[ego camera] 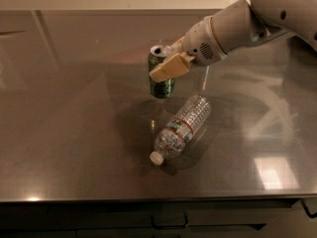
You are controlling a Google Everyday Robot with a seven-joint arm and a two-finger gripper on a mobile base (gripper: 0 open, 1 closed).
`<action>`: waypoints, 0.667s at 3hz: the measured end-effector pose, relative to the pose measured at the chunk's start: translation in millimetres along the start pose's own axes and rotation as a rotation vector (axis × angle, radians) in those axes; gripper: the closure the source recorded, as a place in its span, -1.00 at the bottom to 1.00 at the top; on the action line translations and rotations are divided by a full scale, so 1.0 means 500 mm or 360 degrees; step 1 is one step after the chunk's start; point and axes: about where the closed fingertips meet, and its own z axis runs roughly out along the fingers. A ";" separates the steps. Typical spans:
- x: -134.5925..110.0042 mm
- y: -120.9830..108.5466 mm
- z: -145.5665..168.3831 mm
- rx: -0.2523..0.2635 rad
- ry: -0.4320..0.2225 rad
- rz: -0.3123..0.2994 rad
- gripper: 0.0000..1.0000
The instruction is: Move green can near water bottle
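The green can (161,85) stands upright with its silver top showing, held just above or at the grey table (69,133), a little behind the water bottle. My gripper (166,66) is shut on the green can near its top; one cream finger (169,68) crosses the can's front. The water bottle (181,129) lies on its side in the middle of the table, white cap pointing toward the front left, its base close to the can. The white arm reaches in from the upper right.
The table's front edge (148,198) runs along the bottom, with dark drawers below it. The arm's housing (233,31) covers the back right of the table, so the blue-and-silver can is hidden.
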 end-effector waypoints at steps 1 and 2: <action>0.033 0.008 -0.014 0.0014 -0.0001 -0.0002 1.00; 0.066 0.015 -0.018 0.0031 0.0014 0.0007 0.71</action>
